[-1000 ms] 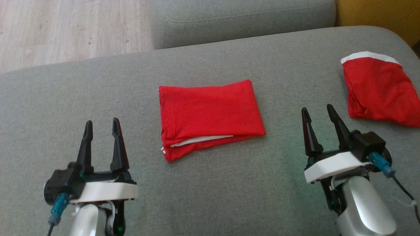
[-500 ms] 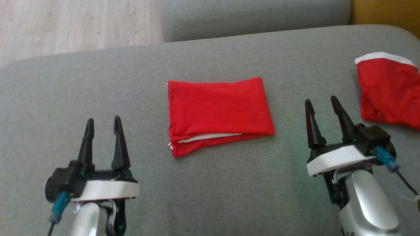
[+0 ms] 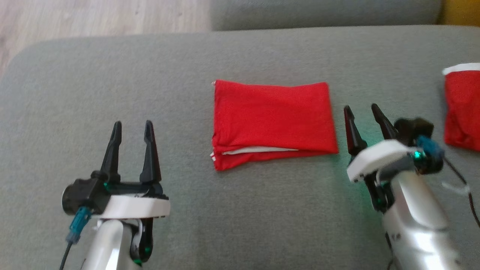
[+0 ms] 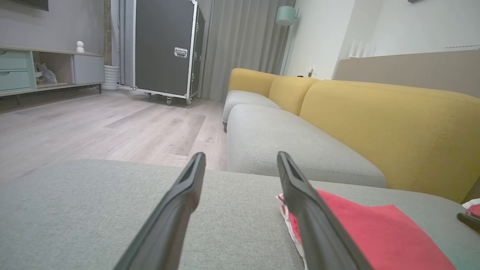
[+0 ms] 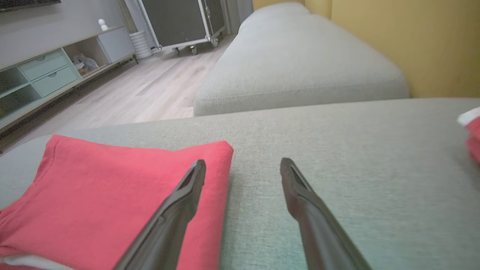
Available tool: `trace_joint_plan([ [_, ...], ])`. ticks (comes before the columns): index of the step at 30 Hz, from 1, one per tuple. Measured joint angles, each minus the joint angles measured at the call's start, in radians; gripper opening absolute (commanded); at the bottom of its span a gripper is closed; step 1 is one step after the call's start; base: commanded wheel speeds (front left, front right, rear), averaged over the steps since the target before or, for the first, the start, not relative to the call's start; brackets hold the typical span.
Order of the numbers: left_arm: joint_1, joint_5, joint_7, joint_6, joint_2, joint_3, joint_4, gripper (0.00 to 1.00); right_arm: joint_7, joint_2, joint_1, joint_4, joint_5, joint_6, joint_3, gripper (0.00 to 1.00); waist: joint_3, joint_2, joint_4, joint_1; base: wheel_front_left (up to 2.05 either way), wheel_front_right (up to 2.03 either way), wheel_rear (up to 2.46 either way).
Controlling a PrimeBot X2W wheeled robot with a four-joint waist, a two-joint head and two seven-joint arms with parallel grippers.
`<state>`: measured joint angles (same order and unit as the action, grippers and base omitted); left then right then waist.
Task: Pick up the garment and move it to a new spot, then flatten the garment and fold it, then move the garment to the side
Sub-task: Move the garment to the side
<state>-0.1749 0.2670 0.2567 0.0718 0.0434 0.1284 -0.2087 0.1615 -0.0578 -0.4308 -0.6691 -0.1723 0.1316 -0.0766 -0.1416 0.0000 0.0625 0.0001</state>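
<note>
Folded red garment (image 3: 272,122) lies flat mid-cushion on the grey sofa (image 3: 93,86), left end effector (image 3: 133,124) spread wide and empty off to its near left, right end effector (image 3: 360,108) same deal just beside its right edge, another red cloth (image 3: 463,108) at far right.

Folded red garment (image 3: 272,120)
It lies flat on the grey cushion (image 3: 112,82), a neat rectangle with white trim showing between its near layers.

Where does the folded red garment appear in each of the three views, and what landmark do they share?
Head view: folded red garment at the centre.
Left wrist view: lower right corner.
Right wrist view: lower left corner.
Shared landmark: the grey sofa cushion it lies on.
</note>
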Motion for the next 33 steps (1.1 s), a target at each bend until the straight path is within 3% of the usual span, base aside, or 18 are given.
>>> trace_joint_plan([
  [5,-0.033,-0.001,0.0,0.003,0.0,0.016,-0.009,1.0,-0.071,-0.001,-0.114,-0.168,-0.108,0.0,-0.026,1.0,-0.034,0.0,0.044,0.0,0.0,0.0,0.0],
  [10,-0.053,-0.001,0.0,0.007,-0.001,0.04,-0.015,1.0,-0.11,-0.002,-0.188,-0.33,-0.135,0.0,-0.051,1.0,-0.061,0.0,0.089,0.0001,0.0,0.0,0.0],
  [16,-0.057,-0.001,0.0,0.007,-0.001,0.04,-0.021,1.0,-0.107,-0.013,-0.265,-0.433,-0.173,0.0,-0.109,0.96,-0.072,0.0,0.123,0.0,0.0,0.0,0.0],
  [17,-0.057,-0.001,0.0,0.007,-0.001,0.04,-0.021,1.0,-0.097,-0.014,-0.27,-0.445,-0.172,0.0,-0.121,0.24,-0.071,0.0,0.125,0.0,0.0,0.0,0.0],
  [18,-0.057,-0.001,0.0,0.007,-0.001,0.04,-0.021,1.0,-0.084,-0.015,-0.274,-0.455,-0.168,0.0,-0.137,0.0,-0.069,0.0,0.125,0.0,0.0,0.0,0.0],
  [25,-0.053,-0.001,0.0,0.006,-0.001,0.031,-0.024,1.0,0.045,-0.008,-0.277,-0.516,-0.063,0.0,-0.184,0.0,-0.044,0.0,0.089,0.0,0.0,0.0,0.0],
  [33,-0.032,-0.001,0.0,0.006,-0.001,0.02,-0.012,1.0,0.08,-0.033,-0.277,-0.499,0.082,0.0,-0.212,0.0,0.005,0.0,0.005,-0.0001,0.0,0.0,0.0],
])
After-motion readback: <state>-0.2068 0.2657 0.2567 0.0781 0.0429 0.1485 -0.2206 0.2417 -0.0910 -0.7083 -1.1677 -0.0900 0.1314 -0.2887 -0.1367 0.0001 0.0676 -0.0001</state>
